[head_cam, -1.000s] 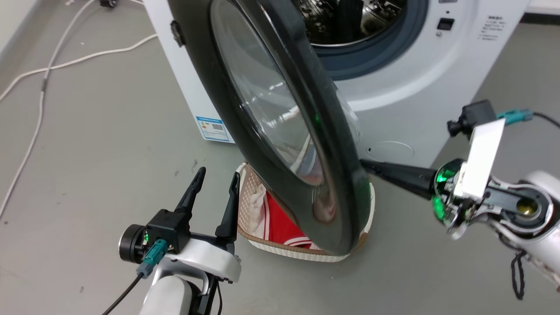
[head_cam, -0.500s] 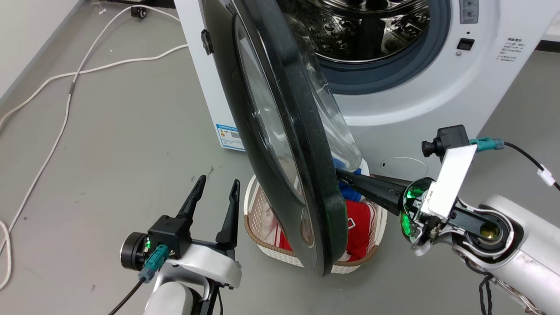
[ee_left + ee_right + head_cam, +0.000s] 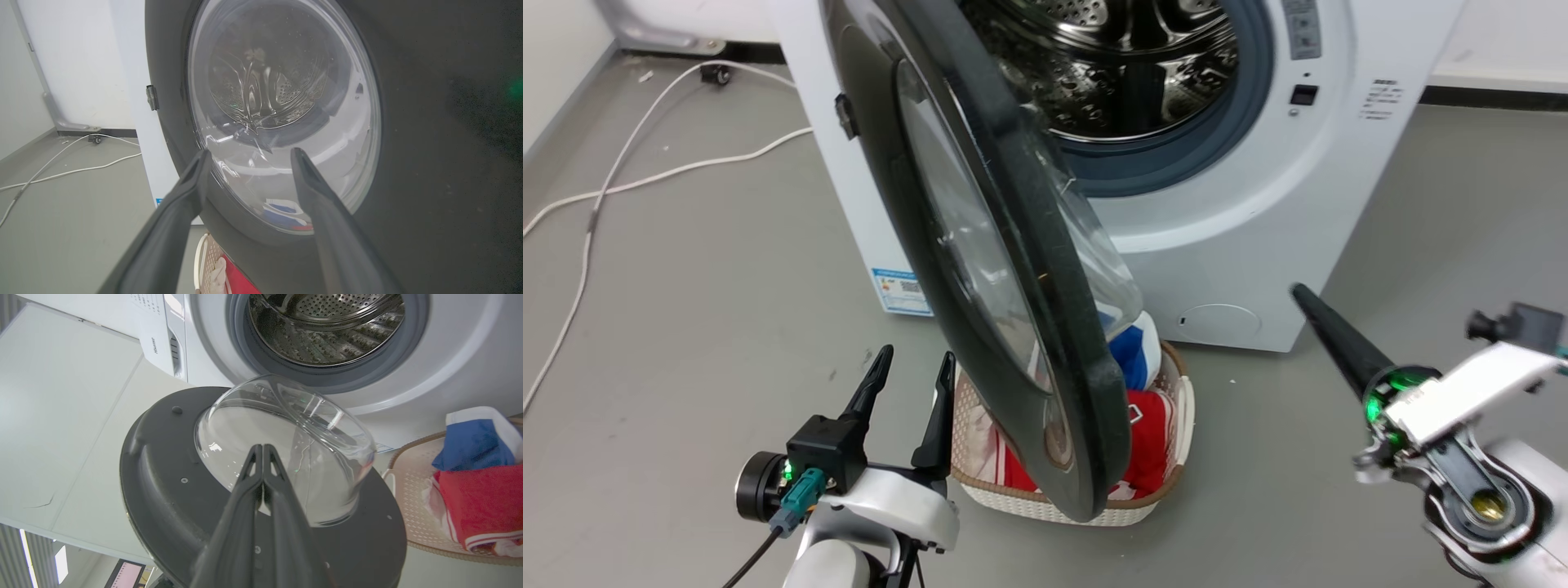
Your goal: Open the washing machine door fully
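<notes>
R pincer [image 3: 1298,292] closed, apart from approx half-open washing machine door [image 3: 988,269].

In the head view, the washing machine door [image 3: 1062,327] is hiding the middle of the laundry basket [image 3: 1005,496] at 6 o'clock. The label [image 3: 1384,100] at 2 o'clock is appearing too small to read.

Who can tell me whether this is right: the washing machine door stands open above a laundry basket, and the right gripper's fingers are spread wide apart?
No: the right gripper is shut, fingers pressed together, as the right wrist view shows. The washing machine door does stand open above the laundry basket.
</notes>
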Robot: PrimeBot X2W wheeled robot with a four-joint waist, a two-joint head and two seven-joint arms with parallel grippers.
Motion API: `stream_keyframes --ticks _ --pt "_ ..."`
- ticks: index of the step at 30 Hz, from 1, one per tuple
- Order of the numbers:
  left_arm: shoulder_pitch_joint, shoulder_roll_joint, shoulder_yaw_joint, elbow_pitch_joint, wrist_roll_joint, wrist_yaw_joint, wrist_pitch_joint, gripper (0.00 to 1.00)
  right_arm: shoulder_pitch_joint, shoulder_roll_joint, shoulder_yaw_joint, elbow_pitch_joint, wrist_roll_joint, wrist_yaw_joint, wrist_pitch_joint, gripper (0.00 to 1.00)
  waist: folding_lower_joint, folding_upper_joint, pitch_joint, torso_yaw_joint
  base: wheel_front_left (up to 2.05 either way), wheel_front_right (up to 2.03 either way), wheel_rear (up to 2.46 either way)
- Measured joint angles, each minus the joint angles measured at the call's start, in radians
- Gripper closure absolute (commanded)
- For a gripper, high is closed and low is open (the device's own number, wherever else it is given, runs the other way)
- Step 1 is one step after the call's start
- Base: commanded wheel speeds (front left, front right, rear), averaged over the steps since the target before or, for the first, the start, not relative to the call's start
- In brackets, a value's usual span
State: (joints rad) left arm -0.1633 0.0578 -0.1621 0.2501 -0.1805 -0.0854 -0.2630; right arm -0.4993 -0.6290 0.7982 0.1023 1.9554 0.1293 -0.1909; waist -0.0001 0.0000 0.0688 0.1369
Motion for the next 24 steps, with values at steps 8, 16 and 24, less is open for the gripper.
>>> stream_keyframes --ticks 8,16,24 --pt "0.021 0.025 0.016 0.014 0.0 0.001 0.0 0.0 0.159 -0.011 -0.237 0.118 -0.263 0.0 -0.072 0.0 0.0 0.0 -0.03 -0.061 0.0 0.0 0.0" --pt "0.038 0.045 0.03 0.016 -0.001 0.008 0.0 0.0 0.368 0.159 -0.636 0.123 -0.802 0.0 -0.072 0.0 0.0 0.0 -0.045 -0.119 0.0 0.0 0.0" --pt "0.042 0.062 0.034 0.023 -0.008 0.013 0.0 0.0 0.48 0.351 -0.862 -0.052 -1.363 0.0 -0.004 0.0 0.0001 0.0 -0.045 -0.149 0.0 0.0 0.0"
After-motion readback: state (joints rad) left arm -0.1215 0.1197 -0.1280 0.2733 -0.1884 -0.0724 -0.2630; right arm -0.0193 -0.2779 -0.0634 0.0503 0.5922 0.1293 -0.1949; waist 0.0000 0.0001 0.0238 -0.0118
